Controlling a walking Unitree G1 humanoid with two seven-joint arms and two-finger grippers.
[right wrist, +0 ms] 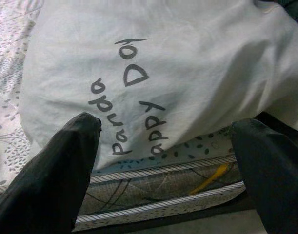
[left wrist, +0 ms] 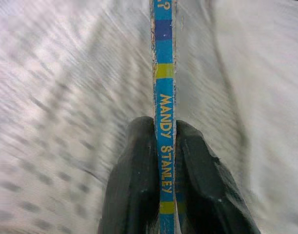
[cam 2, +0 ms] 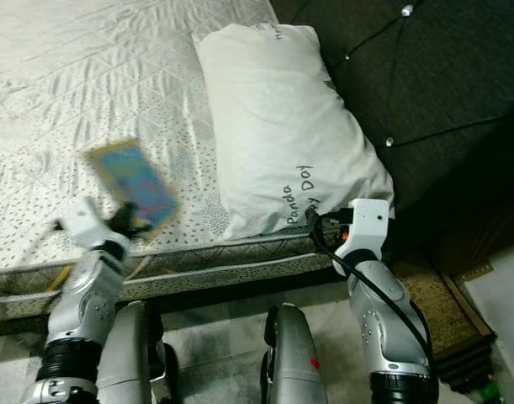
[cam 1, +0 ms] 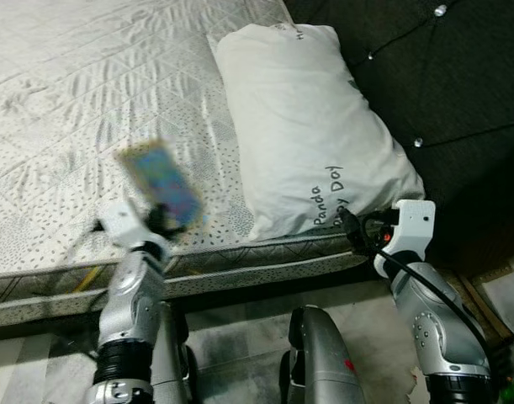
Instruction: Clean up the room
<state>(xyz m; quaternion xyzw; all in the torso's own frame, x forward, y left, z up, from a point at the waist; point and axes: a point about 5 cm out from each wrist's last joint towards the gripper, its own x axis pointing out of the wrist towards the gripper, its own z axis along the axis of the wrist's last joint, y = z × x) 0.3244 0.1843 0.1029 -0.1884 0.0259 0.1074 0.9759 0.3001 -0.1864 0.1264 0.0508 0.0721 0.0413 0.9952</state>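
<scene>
My left gripper (cam 1: 162,220) is shut on a thin blue picture book (cam 1: 161,181), held up over the near edge of the mattress (cam 1: 63,101) and blurred by motion. In the left wrist view the book's spine (left wrist: 164,97), blue and yellow with the words "MANDY STANLEY", stands clamped between the two black fingers (left wrist: 134,180). My right gripper (cam 1: 351,227) is open at the mattress's near right corner, just in front of a white pillow (cam 1: 303,118) lettered "Panda appy Day". The wrist view shows that pillow (right wrist: 153,73) between its spread fingers (right wrist: 56,170).
The bed's dark tufted headboard (cam 1: 442,76) rises on the right, behind the pillow. Under the mattress edge lies grey floor (cam 1: 240,345), with my own legs below. A brown rug edge (cam 1: 479,307) shows at the right, beside the bed corner.
</scene>
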